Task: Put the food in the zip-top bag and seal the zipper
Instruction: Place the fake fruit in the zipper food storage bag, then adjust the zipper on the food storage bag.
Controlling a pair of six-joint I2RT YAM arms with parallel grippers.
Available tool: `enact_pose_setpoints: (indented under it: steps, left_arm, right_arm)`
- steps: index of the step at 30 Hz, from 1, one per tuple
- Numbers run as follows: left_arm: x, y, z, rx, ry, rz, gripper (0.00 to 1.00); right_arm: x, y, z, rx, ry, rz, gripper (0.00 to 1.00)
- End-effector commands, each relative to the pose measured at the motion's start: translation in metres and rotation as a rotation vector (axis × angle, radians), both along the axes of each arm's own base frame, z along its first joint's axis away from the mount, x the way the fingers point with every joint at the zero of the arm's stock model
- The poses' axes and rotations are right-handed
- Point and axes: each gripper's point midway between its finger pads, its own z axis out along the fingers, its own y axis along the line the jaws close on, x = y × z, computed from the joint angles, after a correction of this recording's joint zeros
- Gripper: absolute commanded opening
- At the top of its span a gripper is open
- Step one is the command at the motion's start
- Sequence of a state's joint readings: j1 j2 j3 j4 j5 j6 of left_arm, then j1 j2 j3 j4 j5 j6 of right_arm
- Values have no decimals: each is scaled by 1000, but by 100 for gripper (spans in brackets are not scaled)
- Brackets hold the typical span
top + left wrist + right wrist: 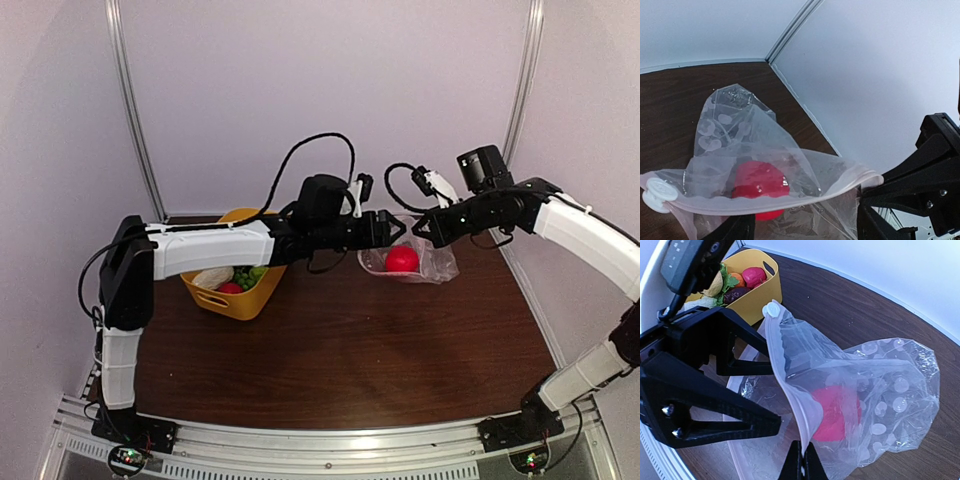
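Note:
The clear zip-top bag (pixel 428 262) lies at the back right of the table with a red round food (pixel 402 259) inside; the food also shows in the left wrist view (pixel 757 182) and the right wrist view (pixel 837 412). My right gripper (pixel 802 462) is shut on the upper zipper strip (pixel 790 385) and holds it lifted, so the mouth gapes. A white slider (pixel 772 310) sits at the strip's far end. My left gripper (pixel 397 230) is open and empty, its fingers (pixel 747 422) spread at the bag's mouth. More food (pixel 754 275) lies in the yellow tub.
The yellow tub (pixel 240 300) stands at the back left, partly under my left arm. The back wall and its corner post (pixel 790 32) rise close behind the bag. The table's right edge runs just beyond the bag.

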State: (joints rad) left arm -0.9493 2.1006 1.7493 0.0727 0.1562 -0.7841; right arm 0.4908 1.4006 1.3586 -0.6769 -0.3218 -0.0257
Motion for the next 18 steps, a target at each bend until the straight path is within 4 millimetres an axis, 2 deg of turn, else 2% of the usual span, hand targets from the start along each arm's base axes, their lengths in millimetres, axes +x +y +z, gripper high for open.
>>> enact_pose_setpoints:
  steps: [1, 4, 6, 8, 9, 11, 12, 13, 14, 16, 17, 18]
  left_arm:
    - [-16, -10, 36, -57, -83, -95, 71]
    - [-35, -10, 63, -98, -145, -164, 71]
    - [-47, -5, 80, -106, -201, -188, 71]
    - [-59, 4, 96, -107, -251, -209, 71]
    - [-65, 10, 95, -96, -262, -210, 71]
    - [-73, 30, 108, -100, -295, -188, 71]
    - [-74, 39, 107, -89, -309, -172, 71]
    - [-75, 47, 105, -75, -321, -152, 72]
    - [-75, 54, 100, -50, -327, -133, 72]
    - [-71, 66, 83, 35, -330, -91, 72]
    - [-69, 71, 74, 79, -330, -78, 72]
    - [-69, 77, 64, 126, -331, -73, 72]
  right_arm:
    - [6, -12, 2, 4, -28, -46, 0]
    - [16, -25, -5, -30, -34, -92, 0]
    - [28, -39, 2, -75, -67, -135, 0]
    - [42, -60, 29, -101, -135, -203, 0]
    - [48, -73, 47, -111, -183, -243, 0]
    - [53, -95, 84, -144, -298, -324, 0]
    - [52, -105, 96, -165, -347, -359, 0]
    - [53, -111, 99, -174, -393, -381, 0]
    - [50, -108, 87, -173, -390, -363, 0]
    - [43, -92, 39, -226, -283, -275, 0]
    - [41, -88, 23, -272, -235, -252, 0]
    - [42, -89, 18, -294, -210, -250, 0]
